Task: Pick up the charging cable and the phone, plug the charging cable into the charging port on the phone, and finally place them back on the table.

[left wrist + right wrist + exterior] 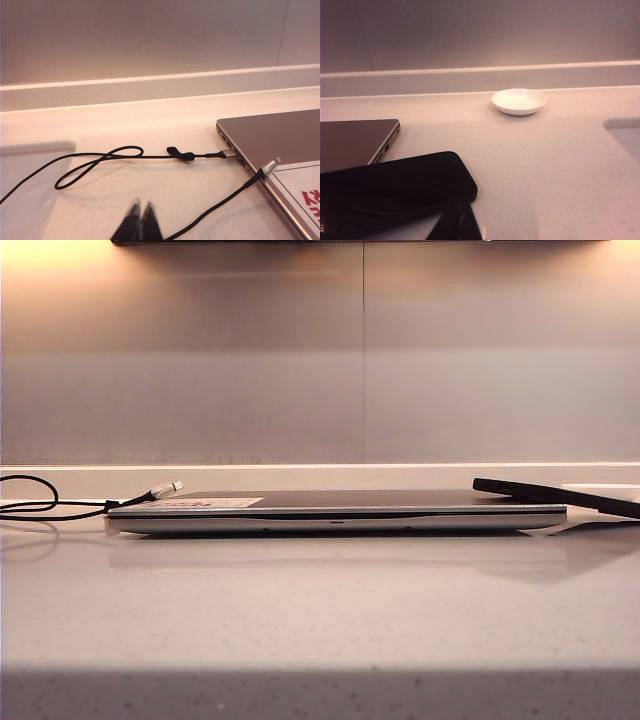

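On the table (320, 610):
Charging cable (220, 202): silver tip propped on the laptop's (335, 512) left edge.
Phone (395, 192): tilted on laptop's right corner.
Left gripper (139, 220): closed, empty, near cable.
Right gripper (456, 220): closed, empty, beside phone.

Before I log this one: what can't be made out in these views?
- Charging cable: far end cut off by the left wrist view's edge.
- Phone: its charging port isn't visible; near end cut off in the right wrist view.
- Left gripper and right gripper: blurred, shut, absent from the exterior view.
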Controlling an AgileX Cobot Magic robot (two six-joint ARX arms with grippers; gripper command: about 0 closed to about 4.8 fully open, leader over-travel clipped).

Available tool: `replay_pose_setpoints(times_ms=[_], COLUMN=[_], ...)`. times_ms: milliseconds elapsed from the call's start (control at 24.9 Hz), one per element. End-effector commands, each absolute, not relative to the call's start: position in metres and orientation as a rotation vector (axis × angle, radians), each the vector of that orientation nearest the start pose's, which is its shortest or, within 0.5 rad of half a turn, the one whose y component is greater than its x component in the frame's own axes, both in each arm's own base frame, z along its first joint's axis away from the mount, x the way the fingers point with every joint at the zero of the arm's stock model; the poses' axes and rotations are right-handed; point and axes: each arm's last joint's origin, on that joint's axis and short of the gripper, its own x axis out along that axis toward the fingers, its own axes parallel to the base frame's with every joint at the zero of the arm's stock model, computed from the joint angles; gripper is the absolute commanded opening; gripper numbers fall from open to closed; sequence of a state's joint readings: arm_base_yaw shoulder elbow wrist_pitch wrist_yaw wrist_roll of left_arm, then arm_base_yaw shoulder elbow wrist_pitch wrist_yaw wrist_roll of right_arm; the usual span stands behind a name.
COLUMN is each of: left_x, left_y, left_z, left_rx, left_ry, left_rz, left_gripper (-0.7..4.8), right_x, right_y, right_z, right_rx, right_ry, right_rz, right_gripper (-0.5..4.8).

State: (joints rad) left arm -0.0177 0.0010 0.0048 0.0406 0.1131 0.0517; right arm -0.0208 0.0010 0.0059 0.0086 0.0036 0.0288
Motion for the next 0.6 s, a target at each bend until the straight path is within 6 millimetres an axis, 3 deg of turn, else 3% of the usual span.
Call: replay_pose_setpoints(times_ms=[40, 361, 602], left_x=[0.097, 0.097, 0.088], left_y=[-0.005, -0.005, -0.005], left_z=[0.172, 0.174, 0.209], left_rx=[0.055, 0.015, -0.024], left_ry=[-0.064, -0.076, -0.212], left_rz=[-0.131, -0.132, -0.136], left_gripper=[-0.06, -0.06, -0.06], right_x=[0.097, 0.096, 0.083], right_y=[-0.002, -0.002, -0.002], right_z=[0.167, 0.173, 0.218], right_rx=[0.025, 0.025, 0.025], right_ry=[-0.030, -0.047, -0.142], right_rz=[-0.029, -0.028, -0.027], right_gripper=[-0.06, -0.06, -0.06])
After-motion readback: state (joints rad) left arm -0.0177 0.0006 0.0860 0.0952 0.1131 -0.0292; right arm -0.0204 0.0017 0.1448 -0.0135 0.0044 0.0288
